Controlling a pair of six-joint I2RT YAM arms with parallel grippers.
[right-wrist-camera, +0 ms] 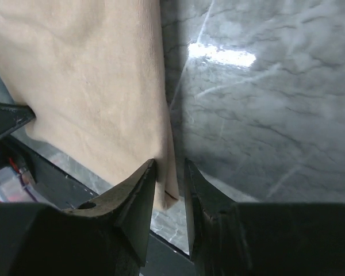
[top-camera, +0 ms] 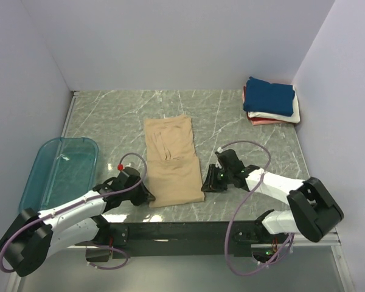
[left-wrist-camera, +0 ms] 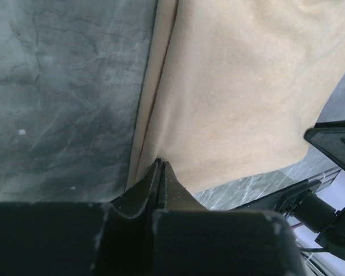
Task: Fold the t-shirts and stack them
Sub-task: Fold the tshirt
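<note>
The tan t-shirt point(top-camera: 170, 159) lies mid-table as a long strip folded lengthwise, running from the middle toward the near edge. My left gripper point(top-camera: 147, 196) sits at its near left corner. In the left wrist view this gripper point(left-wrist-camera: 161, 164) is shut, its tips pinched on the tan t-shirt's point(left-wrist-camera: 241, 86) left edge. My right gripper point(top-camera: 207, 181) is at the near right edge. In the right wrist view it point(right-wrist-camera: 169, 172) stands slightly open, with the tan t-shirt's point(right-wrist-camera: 92, 75) corner edge between the jaws. Folded navy point(top-camera: 269, 96), white point(top-camera: 295, 111) and red point(top-camera: 258, 120) t-shirts are stacked at the back right.
A translucent teal tub point(top-camera: 61, 170) stands at the left, beside the left arm. White walls enclose the marble table point(top-camera: 109, 115) on the left, back and right. The black base rail point(top-camera: 182, 232) runs along the near edge.
</note>
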